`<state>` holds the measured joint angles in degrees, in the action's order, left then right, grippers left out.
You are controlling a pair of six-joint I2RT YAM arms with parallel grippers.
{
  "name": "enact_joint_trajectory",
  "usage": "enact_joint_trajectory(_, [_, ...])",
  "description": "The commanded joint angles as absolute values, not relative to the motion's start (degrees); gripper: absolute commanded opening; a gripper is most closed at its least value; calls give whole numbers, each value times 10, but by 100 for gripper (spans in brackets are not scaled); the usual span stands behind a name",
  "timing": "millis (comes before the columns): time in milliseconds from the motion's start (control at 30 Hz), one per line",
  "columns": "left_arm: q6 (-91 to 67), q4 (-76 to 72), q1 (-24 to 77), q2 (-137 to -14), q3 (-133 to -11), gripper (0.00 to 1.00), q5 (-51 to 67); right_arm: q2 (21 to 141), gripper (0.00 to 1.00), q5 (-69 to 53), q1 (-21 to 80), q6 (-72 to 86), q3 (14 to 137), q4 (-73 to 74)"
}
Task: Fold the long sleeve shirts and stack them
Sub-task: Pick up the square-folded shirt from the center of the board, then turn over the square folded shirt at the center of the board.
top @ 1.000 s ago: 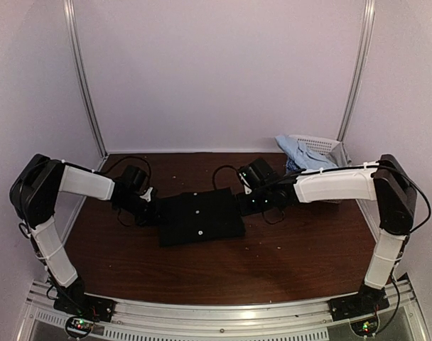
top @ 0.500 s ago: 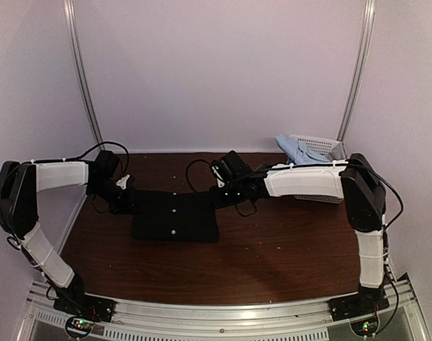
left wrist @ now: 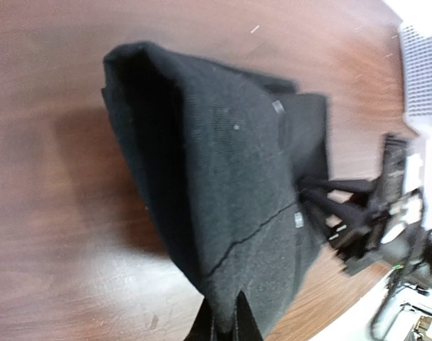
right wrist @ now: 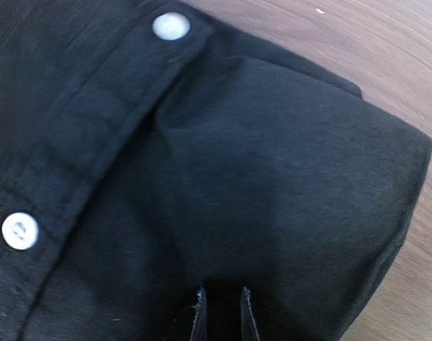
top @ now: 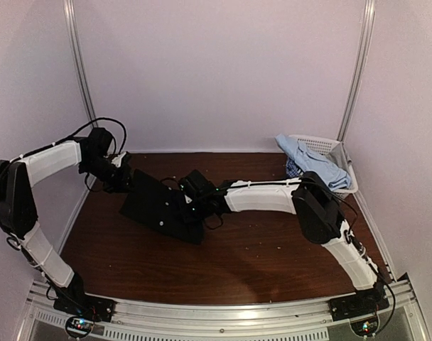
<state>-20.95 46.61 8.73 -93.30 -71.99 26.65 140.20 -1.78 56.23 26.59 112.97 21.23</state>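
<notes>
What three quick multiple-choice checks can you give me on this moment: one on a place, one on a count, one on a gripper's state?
1. Where on the table is the white basket?
A. Near left corner
B. Centre, between the arms
C. Far right corner

2. How many pale buttons on the black shirt show in the right wrist view?
A. One
B. Two
C. Four

3. What is the left gripper doing?
A. Shut on the black shirt
B. Open above bare wood
C. Shut on the basket rim

Answers: 1 C, the basket stands at the far right, by the right wall; 2 B, one button shows at the top and one at the left edge; 3 A, its fingertips pinch the shirt's edge in the left wrist view.
</notes>
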Motion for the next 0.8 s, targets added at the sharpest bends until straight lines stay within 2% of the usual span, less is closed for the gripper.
enact_joint_trajectory(0, [-208, 472, 83, -923, -796, 0, 322, 1432, 20, -68, 582, 293, 1178, 200])
enact_joint_trajectory(200, [-245, 463, 113, -953, -892, 0, 359, 1481, 21, -176, 596, 345, 1246, 89])
enact_joint_trajectory(367, [-271, 435, 155, -983, -912, 0, 355, 1500, 23, -209, 593, 365, 1275, 31])
enact_joint_trajectory(767, [-297, 382, 189, -994, -860, 0, 332, 1369, 29, -214, 570, 318, 1098, -27])
